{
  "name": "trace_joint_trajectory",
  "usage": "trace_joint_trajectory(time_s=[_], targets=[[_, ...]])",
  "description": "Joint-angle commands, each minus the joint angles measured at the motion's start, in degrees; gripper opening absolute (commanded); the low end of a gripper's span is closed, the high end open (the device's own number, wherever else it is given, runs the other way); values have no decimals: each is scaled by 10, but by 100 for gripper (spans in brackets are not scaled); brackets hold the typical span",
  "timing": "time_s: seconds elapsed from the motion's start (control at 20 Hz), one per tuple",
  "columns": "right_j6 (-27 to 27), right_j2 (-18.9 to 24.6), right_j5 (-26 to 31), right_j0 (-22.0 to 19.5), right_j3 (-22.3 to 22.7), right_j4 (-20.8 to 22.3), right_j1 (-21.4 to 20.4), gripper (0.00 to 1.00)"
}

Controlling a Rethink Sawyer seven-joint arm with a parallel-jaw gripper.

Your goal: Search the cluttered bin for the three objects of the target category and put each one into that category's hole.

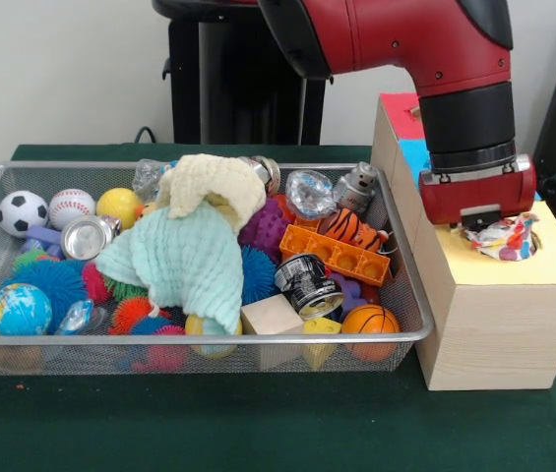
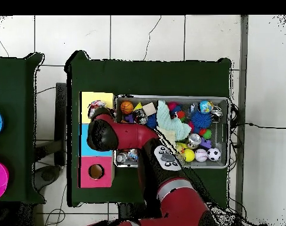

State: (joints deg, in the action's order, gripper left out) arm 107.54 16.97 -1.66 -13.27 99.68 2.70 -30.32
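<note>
Here a dark green cloth covers the table, with pale tiled floor around it. One wire bin of clutter holds one soccer ball, one baseball and one basketball. The red arm bends down over the wooden box. Its gripper hangs above the yellow section; a crumpled wrapper lies just beneath it. Whether the fingers grip it, I cannot tell.
</note>
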Motion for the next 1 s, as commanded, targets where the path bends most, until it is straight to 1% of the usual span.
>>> trace_joint_trajectory(time_s=[0.05,0.2,0.55,0.65,0.85,1.0], targets=[[62,-48,99,-18,34,-8,-4,0],[65,-45,94,-20,37,-7,-20,0],[68,-14,93,-47,58,-5,-67,0],[65,-5,106,-56,62,-9,-78,0],[61,-6,140,-59,64,-20,-100,0],[63,5,145,-67,71,-22,-116,0]])
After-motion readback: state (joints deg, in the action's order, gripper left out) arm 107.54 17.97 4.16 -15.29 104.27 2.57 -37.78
